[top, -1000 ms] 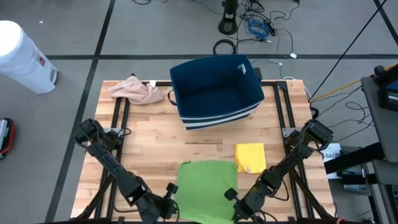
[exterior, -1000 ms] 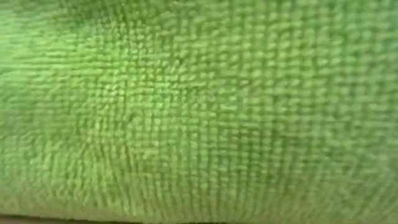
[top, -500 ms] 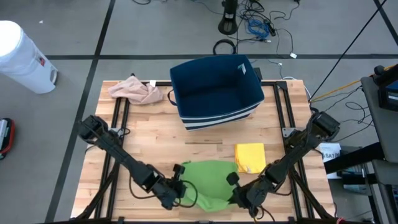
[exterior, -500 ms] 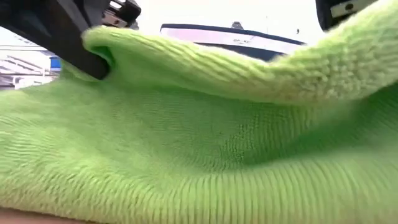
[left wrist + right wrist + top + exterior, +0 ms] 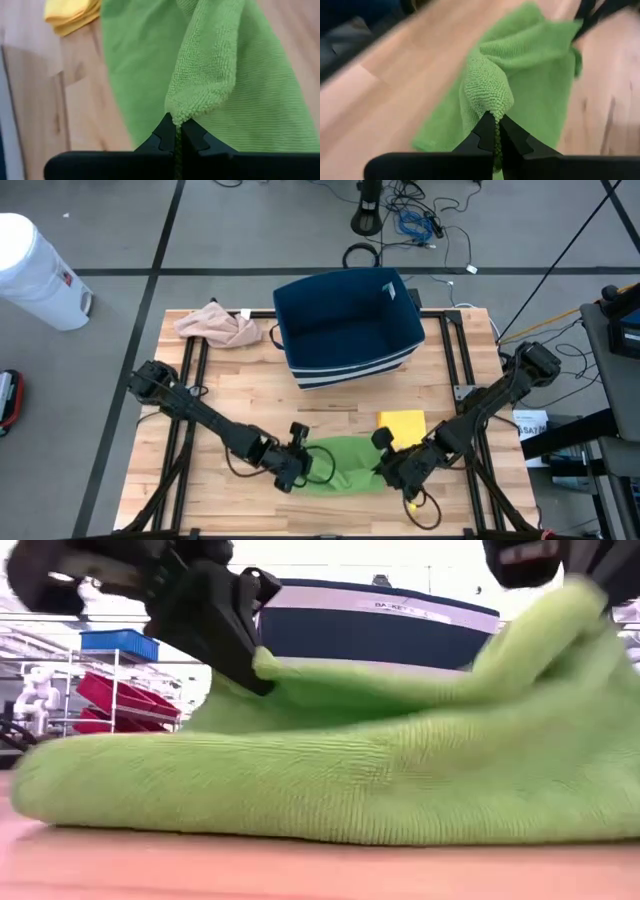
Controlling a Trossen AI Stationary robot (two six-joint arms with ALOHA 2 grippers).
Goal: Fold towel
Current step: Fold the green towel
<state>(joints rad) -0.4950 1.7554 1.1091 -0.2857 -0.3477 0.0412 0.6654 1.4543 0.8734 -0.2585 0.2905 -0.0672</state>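
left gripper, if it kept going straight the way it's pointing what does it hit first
Likely the green towel. The left gripper, shut on a corner of the green towel, points down into that towel, toward the table. Depth is unclear; it may plough into towel folds.

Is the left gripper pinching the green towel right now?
Yes, in the left wrist view the left gripper has its jaws closed on a bunched corner of the green towel.

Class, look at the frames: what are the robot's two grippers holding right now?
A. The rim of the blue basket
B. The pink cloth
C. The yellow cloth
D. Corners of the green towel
D: the left gripper and right gripper are each shut on a corner of the green towel.
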